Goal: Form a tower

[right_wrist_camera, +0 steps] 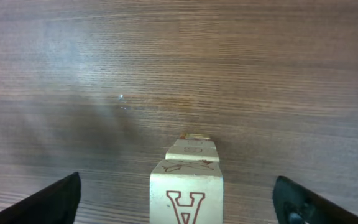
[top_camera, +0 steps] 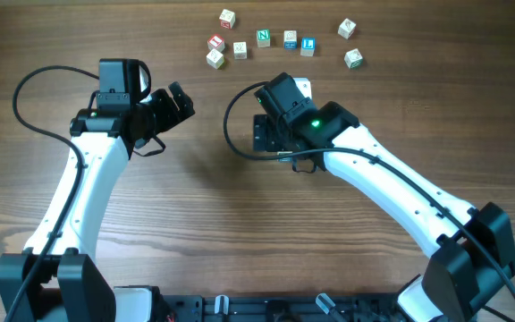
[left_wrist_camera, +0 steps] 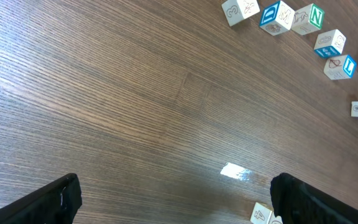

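Note:
The tower (right_wrist_camera: 186, 186) is a one-cube-wide column of pale wooden letter cubes, and its top cube shows a red A. In the right wrist view it stands between the fingers of my right gripper (right_wrist_camera: 176, 186), which is open with a clear gap on both sides. From overhead the right gripper (top_camera: 271, 125) covers the tower. The left gripper (top_camera: 175, 103) is open and empty, to the left of it. In the left wrist view a pale cube of the tower (left_wrist_camera: 261, 214) peeks out beside the right finger (left_wrist_camera: 309, 199).
Several loose letter cubes (top_camera: 263, 37) lie scattered along the far edge of the wooden table (top_camera: 195, 197), from one cube (top_camera: 227, 17) on the left to another (top_camera: 353, 58) on the right. They also show as loose cubes (left_wrist_camera: 309, 18) in the left wrist view.

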Controlling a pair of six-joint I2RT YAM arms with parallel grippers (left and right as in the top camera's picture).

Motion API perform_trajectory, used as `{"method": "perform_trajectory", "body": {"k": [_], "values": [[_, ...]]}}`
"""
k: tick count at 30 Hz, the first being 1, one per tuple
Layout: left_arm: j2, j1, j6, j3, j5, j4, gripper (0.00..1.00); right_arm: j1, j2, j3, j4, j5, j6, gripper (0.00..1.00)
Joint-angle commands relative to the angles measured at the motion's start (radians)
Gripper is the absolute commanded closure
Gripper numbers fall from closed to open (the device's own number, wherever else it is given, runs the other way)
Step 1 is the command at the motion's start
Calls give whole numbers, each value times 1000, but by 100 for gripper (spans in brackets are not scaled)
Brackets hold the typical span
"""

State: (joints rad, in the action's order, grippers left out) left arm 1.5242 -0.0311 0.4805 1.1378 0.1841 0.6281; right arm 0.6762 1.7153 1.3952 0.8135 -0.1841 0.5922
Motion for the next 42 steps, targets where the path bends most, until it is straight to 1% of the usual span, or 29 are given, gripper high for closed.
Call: {"method": "perform_trajectory", "body": {"k": [1, 5, 11, 16, 17, 19, 25, 27, 29, 30, 32, 33, 35, 36, 37, 39, 40, 41, 42], "values": [[-2, 1, -2, -5, -2, -3, 0, 0, 5, 79, 19, -24, -19, 0], [-2, 1, -2, -5, -2, -3, 0, -3, -29, 152, 72, -30, -20, 0], [-2, 1, -2, -5, -2, -3, 0, -12, -168, 162, 99, -82, -3, 0], [-2, 1, -2, -5, -2, -3, 0, -143, -195, 162, 279, -85, 213, 0], [-2, 1, -2, -5, -2, -3, 0, -169, -195, 162, 304, -85, 236, 0], [-2, 1, -2, -5, -2, -3, 0, -225, -195, 162, 333, -85, 245, 0], [-2, 1, -2, -5, -2, -3, 0, -345, -183, 145, 328, -89, 240, 0], [-2, 1, -2, -5, -2, -3, 0, -357, -158, 117, 325, -89, 216, 6], [-2, 1, -2, -5, -2, -3, 0, -357, -141, 89, 322, -89, 216, 18], [-2, 1, -2, -5, -2, -3, 0, -357, -134, 74, 322, -85, 215, 29], [-2, 1, -2, -5, -2, -3, 0, -357, -118, 56, 332, -59, 215, 45], [-2, 1, -2, -5, -2, -3, 0, -357, -114, 52, 341, -29, 215, 59], [-2, 1, -2, -5, -2, -3, 0, -357, -114, 53, 336, 2, 215, 82], [-2, 1, -2, -5, -2, -3, 0, -357, -114, 53, 317, 3, 196, 89], [-2, 1, -2, -5, -2, -3, 0, -357, -115, 53, 285, 18, 145, 90], [-2, 1, -2, -5, -2, -3, 0, -355, -114, 53, 199, 135, -19, 95], [-2, 1, -2, -5, -2, -3, 0, -355, -114, 53, 132, 252, -153, 95], [-2, 1, -2, -5, -2, -3, 0, -354, -114, 53, 89, 316, -223, 95], [-2, 1, -2, -5, -2, -3, 0, -352, -114, 53, 62, 360, -256, 96]]}}
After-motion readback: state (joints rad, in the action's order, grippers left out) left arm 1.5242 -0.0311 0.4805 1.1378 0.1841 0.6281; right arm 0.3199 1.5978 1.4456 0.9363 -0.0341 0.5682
